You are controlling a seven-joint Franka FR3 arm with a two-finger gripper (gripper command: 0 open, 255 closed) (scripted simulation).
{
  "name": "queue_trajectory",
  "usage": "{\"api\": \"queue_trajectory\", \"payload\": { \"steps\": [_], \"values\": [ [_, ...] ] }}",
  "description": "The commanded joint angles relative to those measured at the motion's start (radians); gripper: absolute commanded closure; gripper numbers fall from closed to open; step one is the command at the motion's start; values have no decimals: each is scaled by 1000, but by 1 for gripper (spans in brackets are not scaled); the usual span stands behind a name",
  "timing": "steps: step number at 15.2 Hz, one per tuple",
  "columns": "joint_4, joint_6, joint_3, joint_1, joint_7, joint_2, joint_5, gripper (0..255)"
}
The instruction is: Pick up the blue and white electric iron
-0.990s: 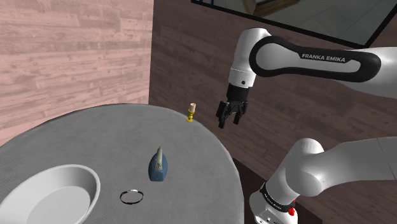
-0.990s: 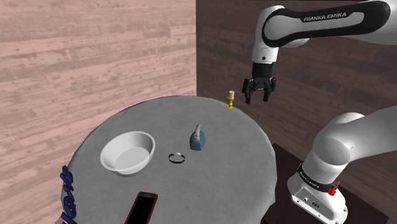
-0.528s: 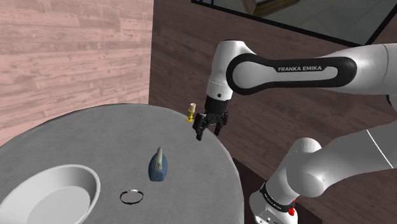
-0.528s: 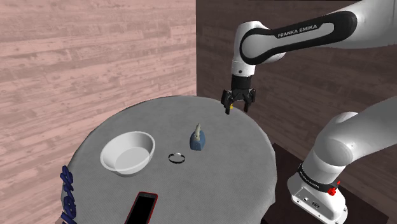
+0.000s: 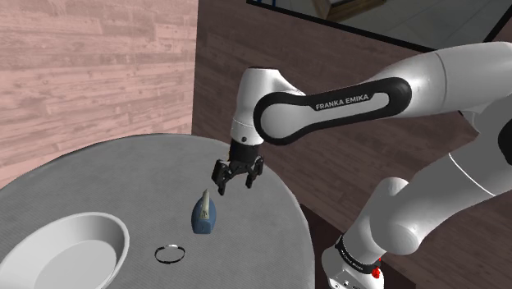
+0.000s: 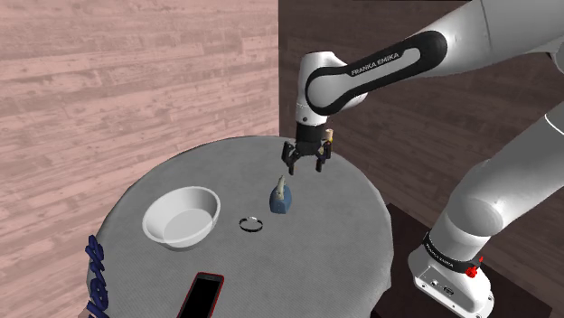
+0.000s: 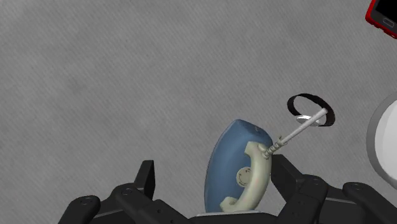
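The iron (image 5: 203, 215) has a blue body and a cream handle and stands on the round grey table (image 5: 98, 176), near its middle. It appears in the second exterior view too, iron (image 6: 282, 197). My black gripper (image 5: 233, 185) hangs open just above it, toward the table's far edge, gripper (image 6: 305, 167). In the wrist view the iron (image 7: 238, 167) sits between my spread fingers (image 7: 145, 181), closer to one of them, and neither touches it. A thin cord (image 7: 298, 127) runs off its handle.
A white bowl (image 6: 181, 217) sits beside the iron, and a small dark ring (image 6: 251, 223) lies in front of it. A red-edged phone (image 6: 201, 296) lies near the table's front. A small yellow candlestick (image 6: 329, 135) stands at the far edge behind my hand.
The arm has swung from beyond the table's far edge in over the table and come down. The open gripper now hangs just above the iron. Nothing on the table has moved.
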Motion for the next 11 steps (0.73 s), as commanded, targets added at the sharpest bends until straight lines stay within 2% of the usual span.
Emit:
{"api": "queue_trajectory", "payload": {
  "steps": [1, 5, 11],
  "values": [
    [42, 51, 36, 6, 55, 75, -13, 0],
    [133, 136, 88, 16, 163, 228, -74, 0],
    [106, 208, 92, 20, 167, 274, -85, 0]
  ]
}}
